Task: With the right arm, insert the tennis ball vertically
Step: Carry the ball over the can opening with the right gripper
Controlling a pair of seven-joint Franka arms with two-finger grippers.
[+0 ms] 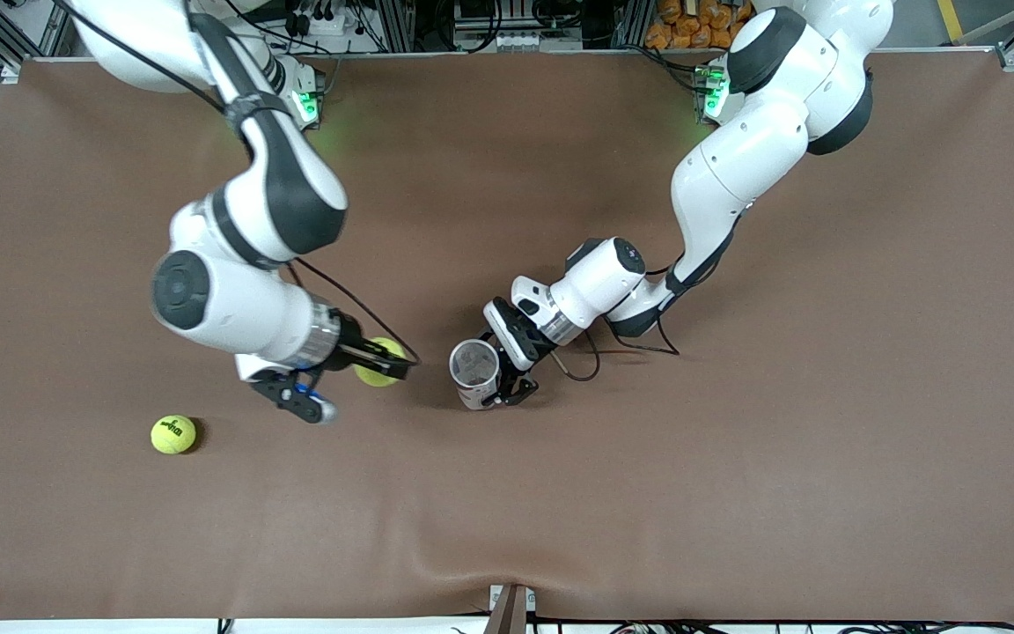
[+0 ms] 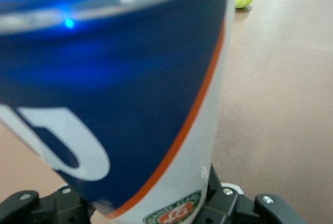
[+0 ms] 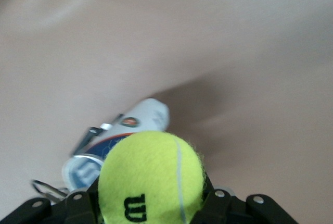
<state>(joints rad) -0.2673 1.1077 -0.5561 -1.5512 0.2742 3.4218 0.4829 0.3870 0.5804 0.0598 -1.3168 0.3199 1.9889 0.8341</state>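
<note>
While the left gripper clamps the can, both the front view and the right wrist view show right gripper fingers clamping the ball.

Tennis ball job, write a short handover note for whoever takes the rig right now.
Right tool: shut on a tennis ball, raised above the table, beside the can, not yet over its mouth.
Left tool: shut on the tennis ball can, holding it mouth up near the table's middle.
Second ball: loose on the table toward the right arm's end.
Done: ball picked, can held.
Left: bring the ball over the can's open mouth, lower it in, release.
</note>
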